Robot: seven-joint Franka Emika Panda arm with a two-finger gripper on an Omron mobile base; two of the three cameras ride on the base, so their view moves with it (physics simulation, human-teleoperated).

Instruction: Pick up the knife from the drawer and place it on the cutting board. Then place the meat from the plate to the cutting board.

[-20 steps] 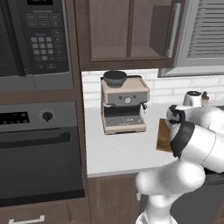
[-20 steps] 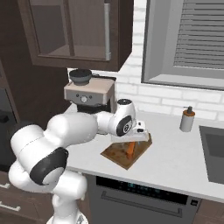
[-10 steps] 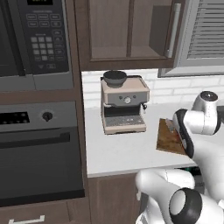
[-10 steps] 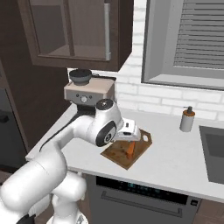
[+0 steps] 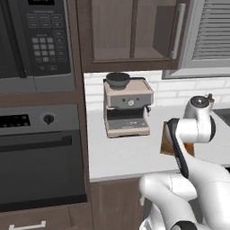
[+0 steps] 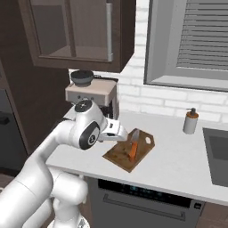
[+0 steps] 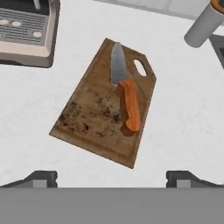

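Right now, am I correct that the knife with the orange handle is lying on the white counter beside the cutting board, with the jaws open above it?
Not quite: the knife lies on the cutting board itself, not on the counter beside it. The hand view shows its blade and orange handle resting wholly on the wood. The jaws are indeed open above it.

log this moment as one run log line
stage: knife placed, meat next | knife: flat on board | gripper: open, above board, holding nothing | coffee machine: beside board
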